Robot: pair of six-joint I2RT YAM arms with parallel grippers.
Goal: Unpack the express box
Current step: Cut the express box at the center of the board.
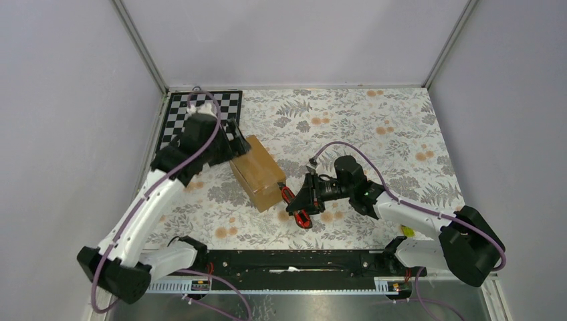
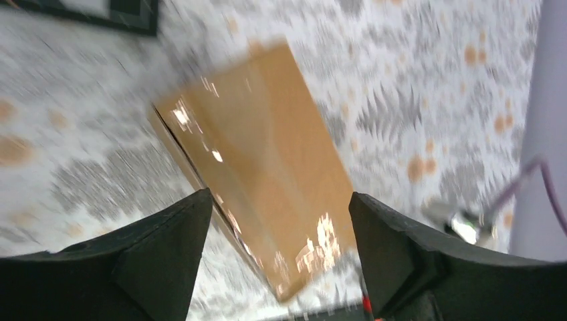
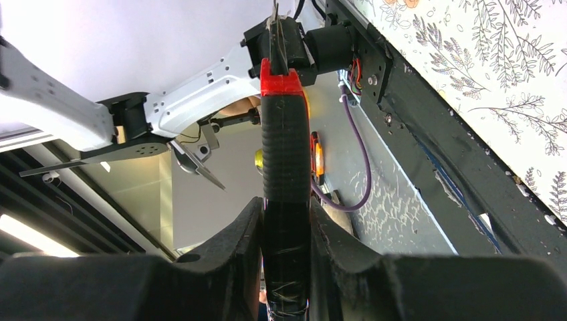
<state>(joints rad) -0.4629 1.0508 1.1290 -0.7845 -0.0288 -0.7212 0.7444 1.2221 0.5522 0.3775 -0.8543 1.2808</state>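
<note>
Left jaws open over the box (image 1: 257, 172), likely light, stiff, tape-slick; I'd pinch its width. Right jaws grip cutter (image 3: 285, 147).

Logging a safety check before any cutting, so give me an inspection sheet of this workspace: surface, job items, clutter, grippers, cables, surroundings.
Surface: floral cloth covers the table.
Job's things: express box lies angled left of centre and looks closed.
Clutter: checkerboard at the far left corner.
Grippers: left gripper open at the box's far end; right gripper shut on the cutter, close to the box's near right corner.
Cables: purple cable runs along each arm, none on the box.
Surroundings: plain grey walls.
</note>
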